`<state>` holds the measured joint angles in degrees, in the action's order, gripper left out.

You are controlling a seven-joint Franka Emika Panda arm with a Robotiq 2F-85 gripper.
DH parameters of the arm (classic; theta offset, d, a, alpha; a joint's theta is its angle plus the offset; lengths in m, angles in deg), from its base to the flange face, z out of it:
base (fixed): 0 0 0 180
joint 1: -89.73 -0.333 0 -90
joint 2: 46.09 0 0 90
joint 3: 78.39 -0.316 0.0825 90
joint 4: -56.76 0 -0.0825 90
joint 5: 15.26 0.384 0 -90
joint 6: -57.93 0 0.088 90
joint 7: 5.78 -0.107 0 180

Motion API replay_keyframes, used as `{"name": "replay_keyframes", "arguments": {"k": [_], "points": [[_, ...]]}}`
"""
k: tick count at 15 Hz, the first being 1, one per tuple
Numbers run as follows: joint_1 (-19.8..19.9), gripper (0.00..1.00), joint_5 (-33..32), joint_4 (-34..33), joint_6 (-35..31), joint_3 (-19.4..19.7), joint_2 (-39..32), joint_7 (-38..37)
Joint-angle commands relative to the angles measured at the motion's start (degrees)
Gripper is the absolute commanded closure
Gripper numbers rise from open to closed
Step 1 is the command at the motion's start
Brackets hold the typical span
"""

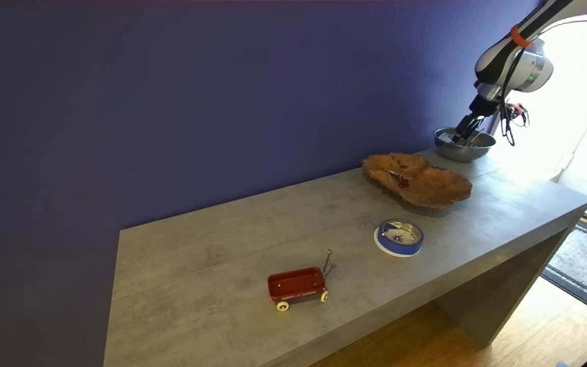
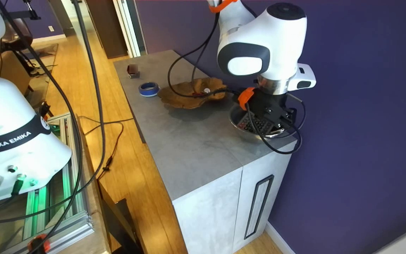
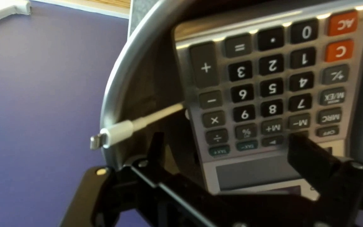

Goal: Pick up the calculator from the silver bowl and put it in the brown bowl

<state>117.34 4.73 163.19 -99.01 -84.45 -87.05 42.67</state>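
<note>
Calculator in silver bowl | tool spread | gap btwn edge/rim w/ cable

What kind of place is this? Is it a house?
Maybe a home or a homey office where people try out robots; I can't tell which. The wooden floor and grey rug look homey, while the Franka Emika robot arm makes it seem a bit like a lab.
</note>
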Motion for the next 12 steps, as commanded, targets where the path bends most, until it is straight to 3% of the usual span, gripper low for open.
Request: {"name": "replay_keyframes", "arguments": {"k": [1,4,7,9,12], "points": [[-0.85,0.00,-3.30,-4.94,6.35,1.53,-3.38,-3.80],[-3.13,0.00,-6.83,-7.63,14.73,4.39,-4.47,-7.75],[-2.91,0.00,-7.87,-11.07,26.79,4.21,-5.48,-8.63],[-2.42,0.26,-6.86,-12.94,32.00,3.82,-5.85,-7.76],[-1.66,0.47,-5.09,-14.21,36.16,3.34,-5.33,-6.28]]}}
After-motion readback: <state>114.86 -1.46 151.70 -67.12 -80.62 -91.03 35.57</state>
